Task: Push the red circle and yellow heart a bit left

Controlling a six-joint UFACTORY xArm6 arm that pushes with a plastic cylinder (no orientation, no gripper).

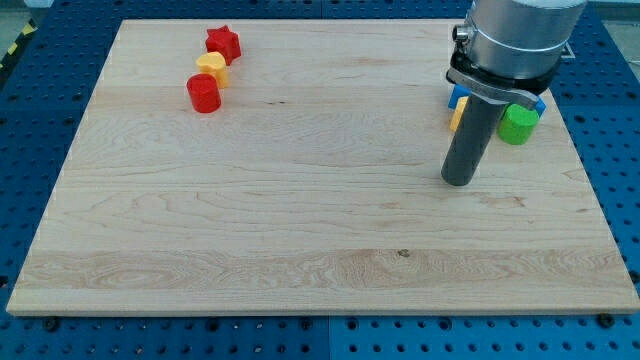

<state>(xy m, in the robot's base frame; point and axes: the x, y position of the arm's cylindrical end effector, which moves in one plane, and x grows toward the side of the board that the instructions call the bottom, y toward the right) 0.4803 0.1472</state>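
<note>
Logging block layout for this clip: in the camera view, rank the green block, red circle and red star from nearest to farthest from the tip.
From my tip:
1. Green block, just to its upper right.
2. Red circle, far left.
3. Red star, upper left, farthest.

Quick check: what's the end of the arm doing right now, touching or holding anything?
No gripper: my tip rests on bare board, touching no block, far right of the red circle and yellow heart.

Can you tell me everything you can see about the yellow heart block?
The yellow heart is a small, chunky block that looks like painted wood, lying flat near the wooden board's top left. It sits squeezed between the red star above it and the red circle below it, seeming to touch both. Its heart shape is hard to make out. My tip is far off to the view's right.
</note>
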